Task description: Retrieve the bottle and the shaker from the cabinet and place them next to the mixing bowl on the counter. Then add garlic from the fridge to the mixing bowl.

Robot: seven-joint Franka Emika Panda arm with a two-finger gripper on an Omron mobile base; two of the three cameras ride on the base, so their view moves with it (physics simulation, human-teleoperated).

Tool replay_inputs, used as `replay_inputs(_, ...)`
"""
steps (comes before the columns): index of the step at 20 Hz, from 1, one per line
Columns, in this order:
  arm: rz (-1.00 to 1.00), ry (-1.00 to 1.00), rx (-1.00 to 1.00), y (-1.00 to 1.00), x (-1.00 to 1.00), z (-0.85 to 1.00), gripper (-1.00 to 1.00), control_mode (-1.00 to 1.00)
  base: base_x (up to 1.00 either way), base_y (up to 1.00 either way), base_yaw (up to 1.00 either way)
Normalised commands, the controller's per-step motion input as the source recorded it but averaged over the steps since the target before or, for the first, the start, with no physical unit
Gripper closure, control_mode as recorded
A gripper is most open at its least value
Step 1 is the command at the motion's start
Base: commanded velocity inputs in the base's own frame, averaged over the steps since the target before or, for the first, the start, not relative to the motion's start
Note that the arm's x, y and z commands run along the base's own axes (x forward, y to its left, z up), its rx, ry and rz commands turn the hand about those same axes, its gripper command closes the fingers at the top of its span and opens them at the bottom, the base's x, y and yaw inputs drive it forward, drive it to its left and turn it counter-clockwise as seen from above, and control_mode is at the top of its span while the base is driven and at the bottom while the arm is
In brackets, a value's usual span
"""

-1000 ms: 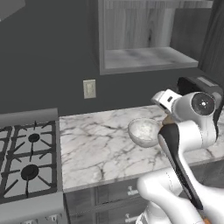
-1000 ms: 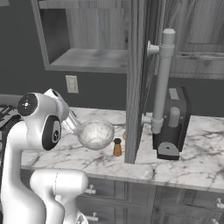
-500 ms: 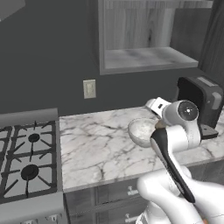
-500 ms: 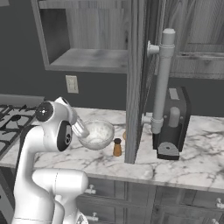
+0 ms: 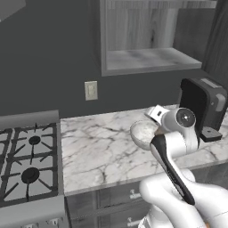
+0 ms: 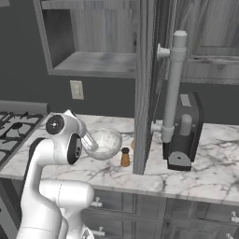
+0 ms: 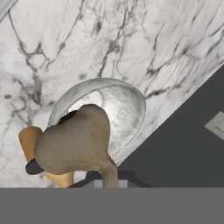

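While the arm has swung lower over the counter (image 5: 98,142) since a second ago, the gripper (image 7: 107,177) holds the garlic (image 7: 76,142) by its stem above the mixing bowl (image 7: 127,109); the shaker (image 6: 125,157) stands beside the bowl, and the fingertips seem hidden behind the garlic

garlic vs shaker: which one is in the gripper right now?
The garlic: the grey-brown bulb is in the hand view, its stem running down to the gripper, held over the mixing bowl. The shaker, a short dark-capped cylinder, stands free on the counter.
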Motion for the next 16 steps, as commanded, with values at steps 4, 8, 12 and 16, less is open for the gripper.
replay_inputs(4, 0.03, 0.00, 0.00, 0.00, 0.00, -0.32, 1.00, -1.00, 0.00, 0.00, 0.00)
replay_inputs(8, 0.03, 0.00, 0.00, 0.00, 0.01, -0.34, 1.00, -1.00, 0.00, 0.00, 0.00)
replay_inputs(12, 0.03, -0.01, 0.00, 0.00, 0.10, -0.34, 1.00, -1.00, 0.00, 0.00, 0.00)
replay_inputs(16, 0.03, -0.05, 0.00, 0.00, 0.22, -0.32, 1.00, -1.00, 0.00, 0.00, 0.00)
